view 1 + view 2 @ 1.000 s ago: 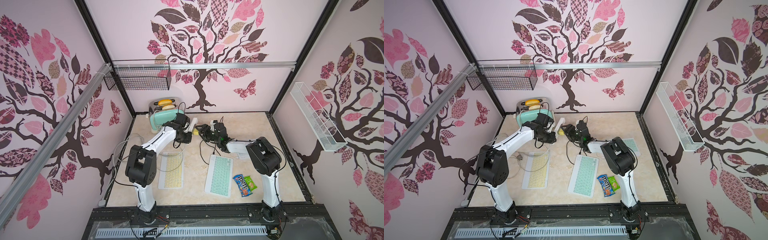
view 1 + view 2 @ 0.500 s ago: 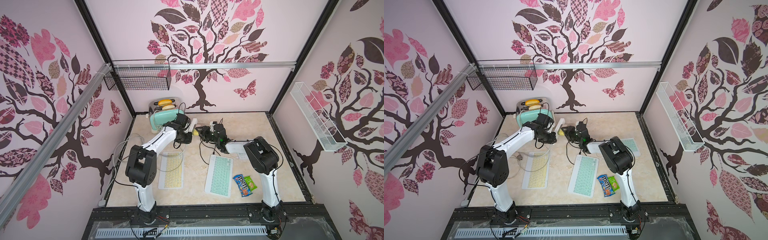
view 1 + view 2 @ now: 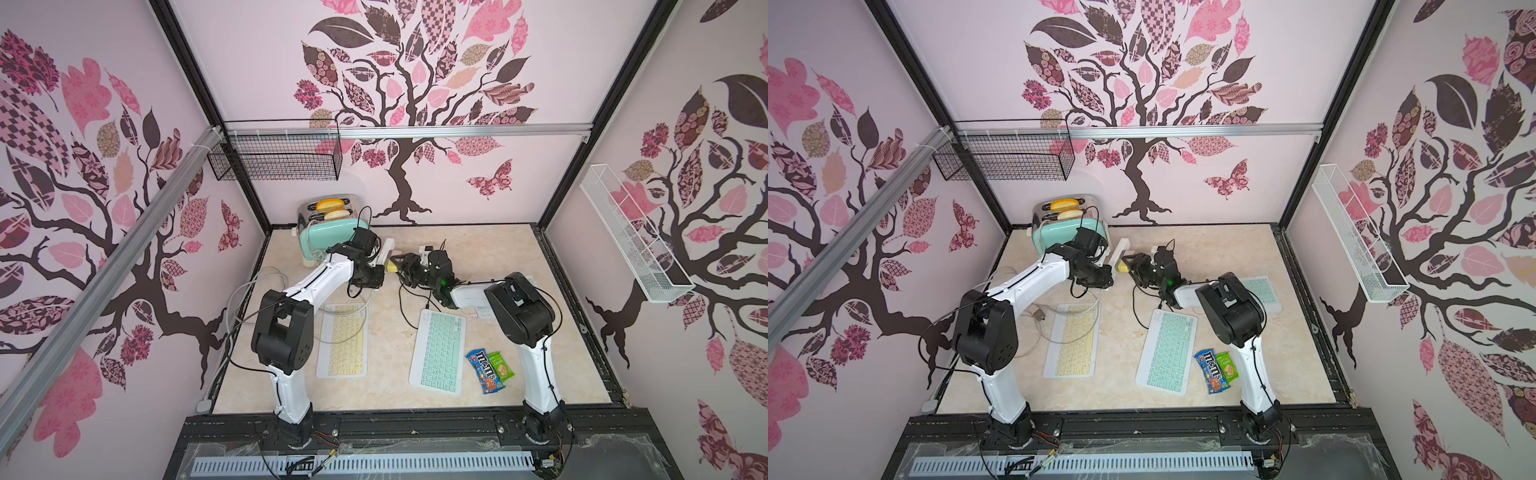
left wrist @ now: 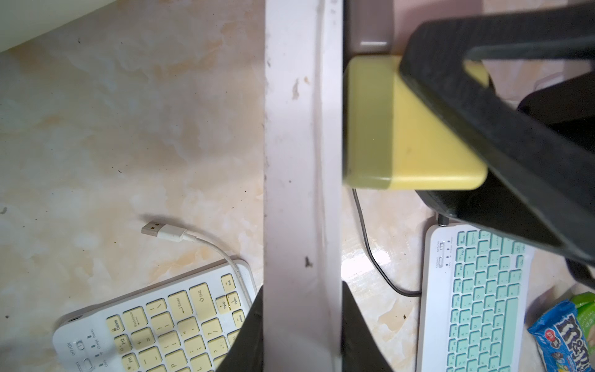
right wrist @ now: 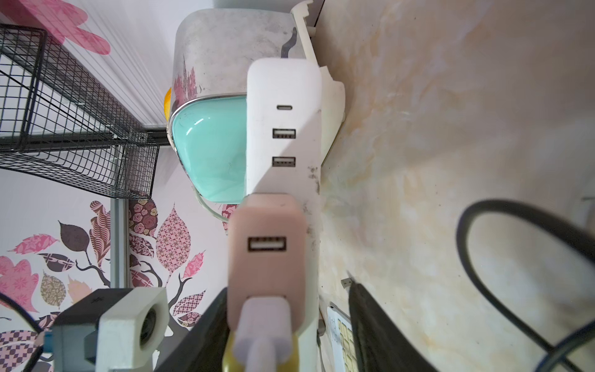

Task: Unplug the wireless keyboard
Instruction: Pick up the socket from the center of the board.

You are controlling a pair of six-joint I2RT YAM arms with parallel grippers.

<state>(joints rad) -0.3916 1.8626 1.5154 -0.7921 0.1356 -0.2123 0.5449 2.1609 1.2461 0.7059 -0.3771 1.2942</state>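
Strip point(image 5: 283, 83) bears 2 USB-A ports point(image 5: 283, 133) — right wrist only.

Mint keyboard point(image 3: 438, 351) lies flat, black cable point(image 4: 373, 257) in its far edge running to the yellow charger point(image 4: 402, 128) on the white power strip point(image 4: 299, 161)

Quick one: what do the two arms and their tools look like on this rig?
Both arms match: the left arm and right arm have glossy white tubular links, bulky black joint housings and black cables running along them. The left tool and right tool are matte black with flat tapered fingers. A green light glows on the right wrist. No readable markings.
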